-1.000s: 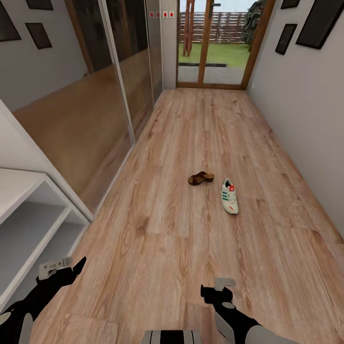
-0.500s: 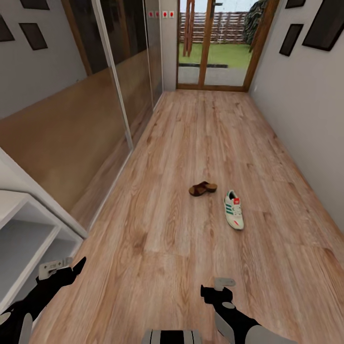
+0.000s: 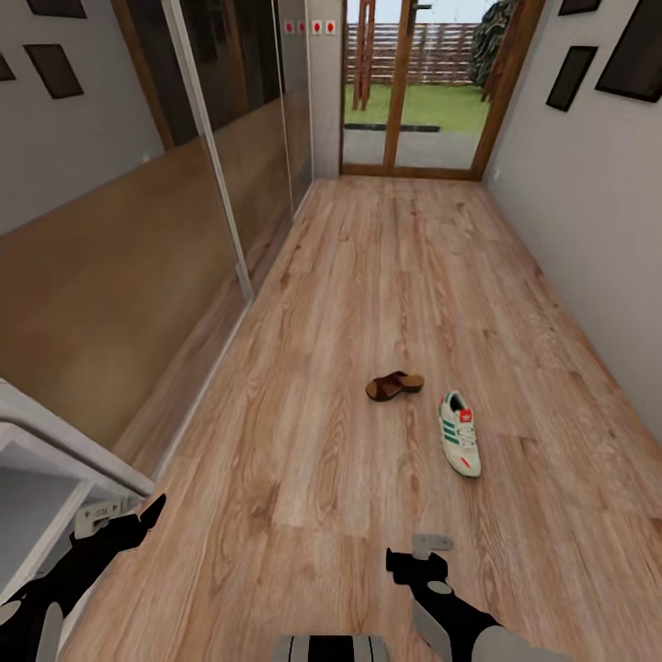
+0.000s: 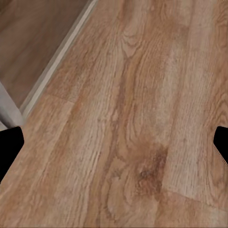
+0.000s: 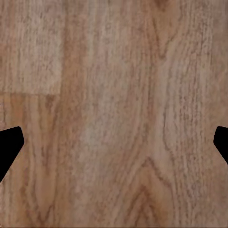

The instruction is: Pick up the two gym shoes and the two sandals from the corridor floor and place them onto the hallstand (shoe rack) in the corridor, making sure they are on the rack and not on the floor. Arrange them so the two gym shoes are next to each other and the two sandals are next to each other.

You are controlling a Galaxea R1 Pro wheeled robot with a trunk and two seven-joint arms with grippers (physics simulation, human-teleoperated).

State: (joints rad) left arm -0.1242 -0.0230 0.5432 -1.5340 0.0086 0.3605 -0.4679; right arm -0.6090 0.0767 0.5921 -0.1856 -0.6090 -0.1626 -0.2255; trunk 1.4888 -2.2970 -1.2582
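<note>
1. Heading down the corridor toward the shoes is the step in hand, judging by how things lie: one sandal and one sneaker lie on the floor ahead, well apart from both arms.
2. The sandal lies a little farther off than the sneaker; the two are near each other but apart. The sneaker lies with its red-tabbed end toward the glass doors.
3. The other sandal and the other sneaker are not among the things ahead.
4. A corner of the pale rack sits at the robot's left, close to the left pincer.
5. The left pincer hangs low over bare planks, released, with its dark fingertips wide apart and nothing between them.
6. The right pincer is likewise released and empty over the floor, its fingertips spread at the edges of the wrist view.
7. The next move calls for closing the gap, then lowering an arm over one shoe. The sneaker seems the easier pick for the right arm, being nearer and on that side.
8. Carrying it to the rack would then mean turning round toward the left.
</note>
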